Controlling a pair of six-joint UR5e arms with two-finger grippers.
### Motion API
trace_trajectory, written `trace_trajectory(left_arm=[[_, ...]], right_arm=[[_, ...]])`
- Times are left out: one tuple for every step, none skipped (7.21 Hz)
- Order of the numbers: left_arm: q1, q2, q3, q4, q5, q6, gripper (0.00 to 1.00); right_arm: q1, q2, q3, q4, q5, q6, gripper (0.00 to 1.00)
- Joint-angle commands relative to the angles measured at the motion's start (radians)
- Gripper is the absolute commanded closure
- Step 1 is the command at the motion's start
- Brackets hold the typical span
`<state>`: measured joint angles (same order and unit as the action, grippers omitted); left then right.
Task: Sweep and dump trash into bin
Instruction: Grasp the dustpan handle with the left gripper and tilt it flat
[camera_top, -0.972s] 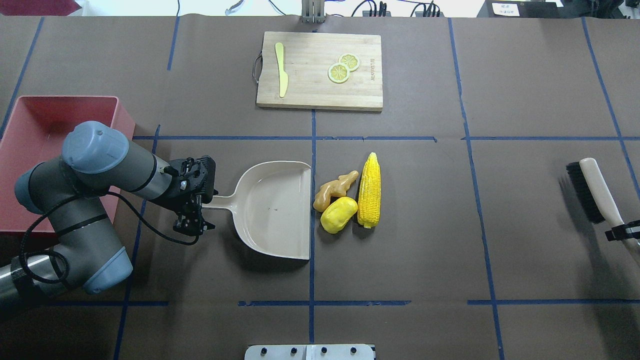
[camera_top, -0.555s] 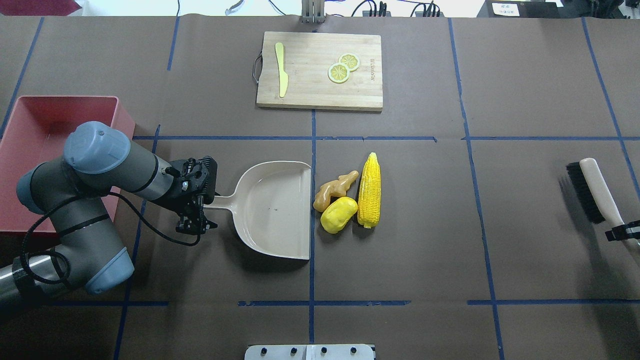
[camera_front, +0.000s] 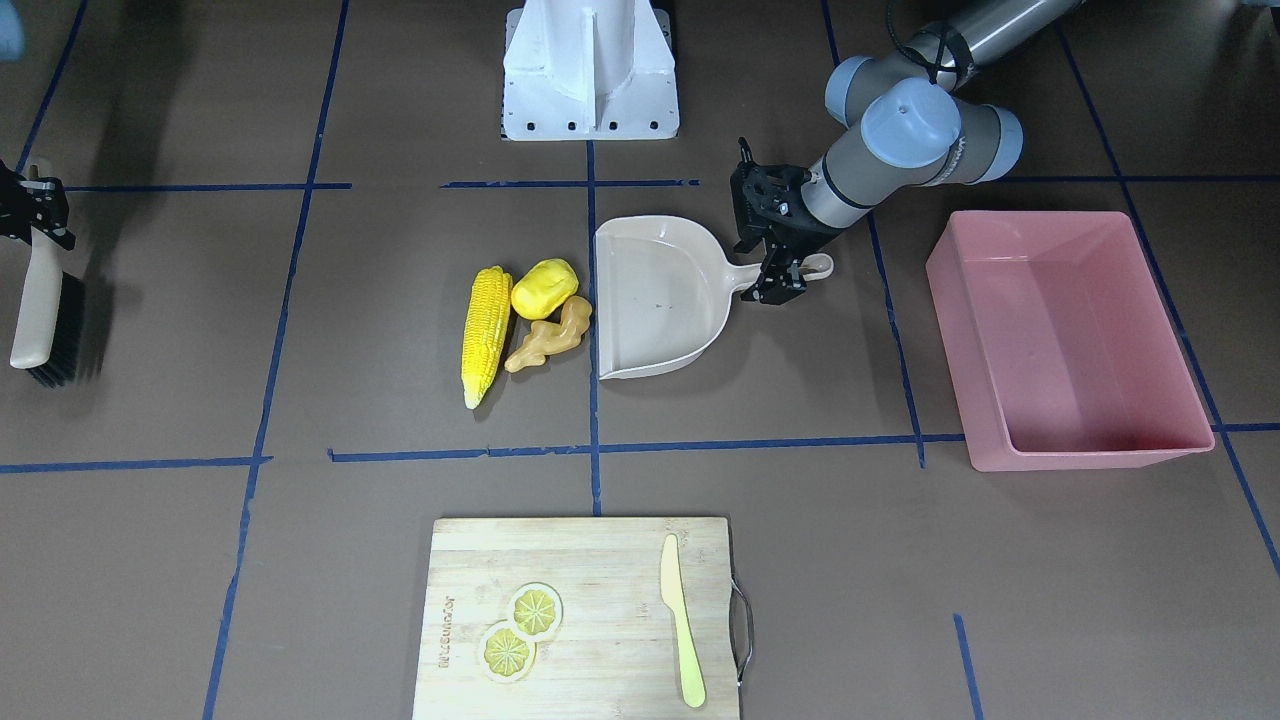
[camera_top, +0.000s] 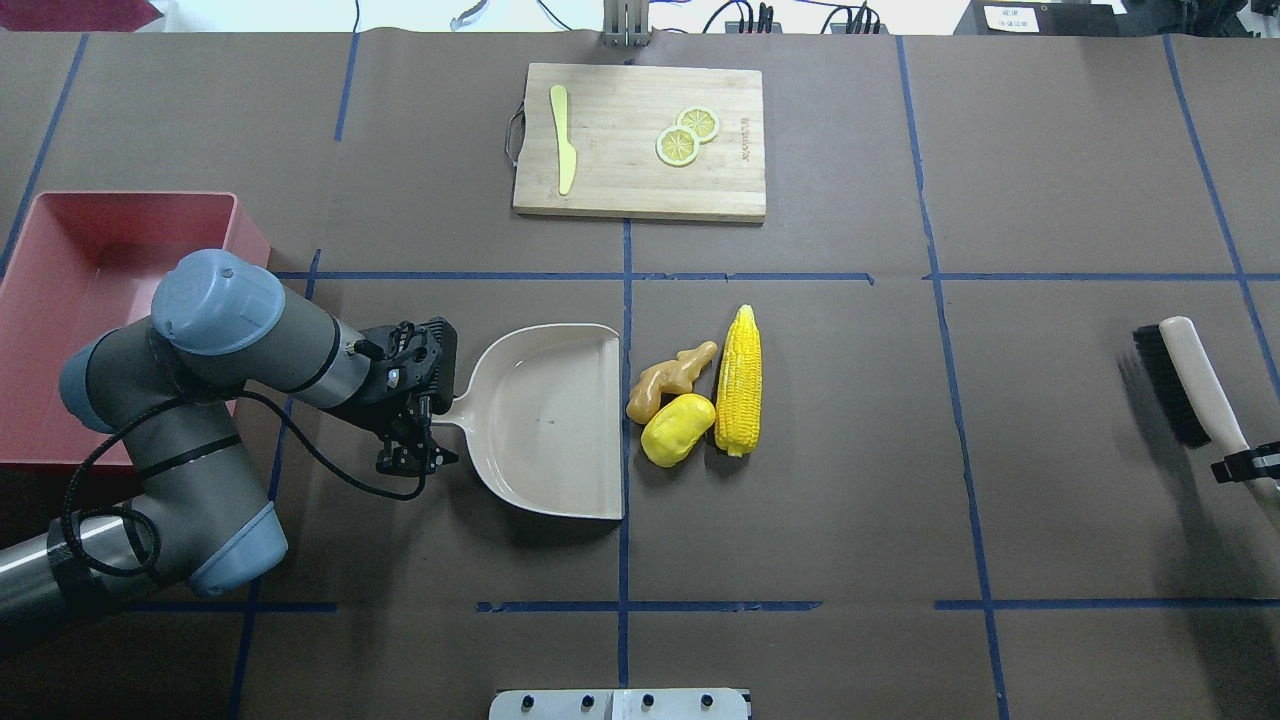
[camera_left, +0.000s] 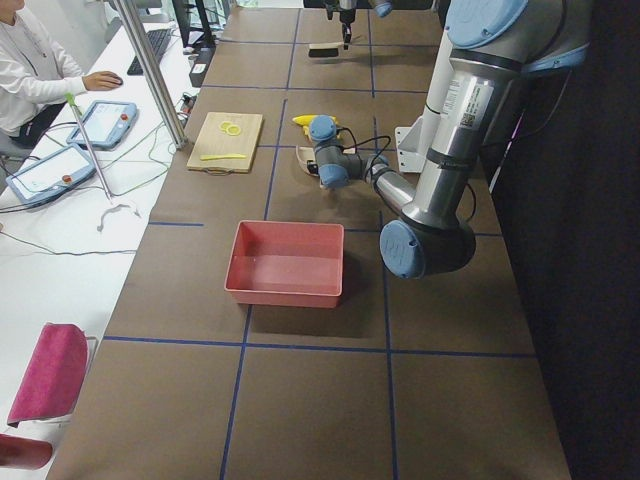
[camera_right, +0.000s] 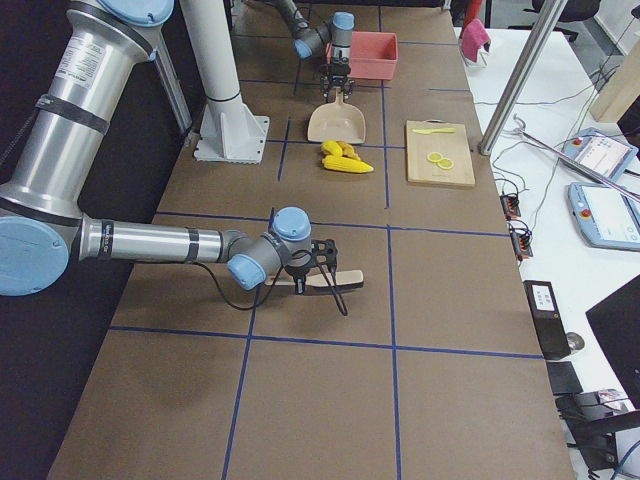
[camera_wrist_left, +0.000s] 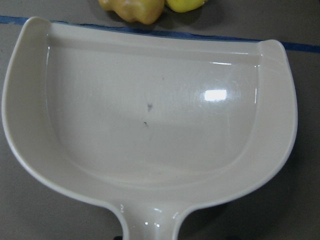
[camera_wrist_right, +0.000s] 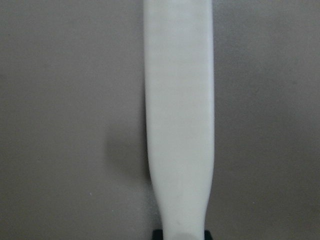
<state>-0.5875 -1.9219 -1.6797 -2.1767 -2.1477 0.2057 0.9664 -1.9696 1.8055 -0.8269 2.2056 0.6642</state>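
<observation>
The trash lies together mid-table: a yellow corn cob (camera_top: 738, 380), a rounded yellow lump (camera_top: 677, 430) and a tan ginger root (camera_top: 665, 382). They sit just off the open lip of the beige dustpan (camera_top: 545, 420). My left gripper (camera_top: 438, 408) is at the dustpan's handle, with its fingers open on either side of it (camera_front: 765, 268). The pink bin (camera_top: 250, 240) stands empty at the left edge, behind my left arm. My right gripper (camera_top: 1245, 465) is shut on the handle of a black-bristled brush (camera_top: 1190, 375) at the far right.
A wooden cutting board (camera_top: 640, 140) at the table's far side carries a pale yellow-green knife (camera_top: 563, 140) and two lemon slices (camera_top: 685, 138). Blue tape lines cross the brown table cover. The robot's white base (camera_front: 590, 70) is at the near edge.
My left gripper has slid forward along the dustpan handle toward the pan. The dustpan, the trash and the right arm with the brush have stayed put.
</observation>
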Motion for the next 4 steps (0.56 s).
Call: trace_trajectory(left_arm=[[0.001,-0.005,-0.005,0.000,0.002,-0.005,0.60],[0.001,-0.003,-0.014,0.005,0.003,-0.003,0.69],[-0.011,-0.003,-0.017,0.008,0.006,-0.002,0.78],[-0.037,-0.002,-0.020,0.015,0.005,0.001,0.84]], right_arm=[[0.000,0.000,0.000,0.002,-0.001,0.000,1.00],[0.000,-0.002,0.000,0.003,-0.001,0.000,1.00],[0.000,-0.002,0.000,0.005,-0.001,0.000,1.00],[0.000,-0.002,0.000,0.005,-0.001,0.000,1.00]])
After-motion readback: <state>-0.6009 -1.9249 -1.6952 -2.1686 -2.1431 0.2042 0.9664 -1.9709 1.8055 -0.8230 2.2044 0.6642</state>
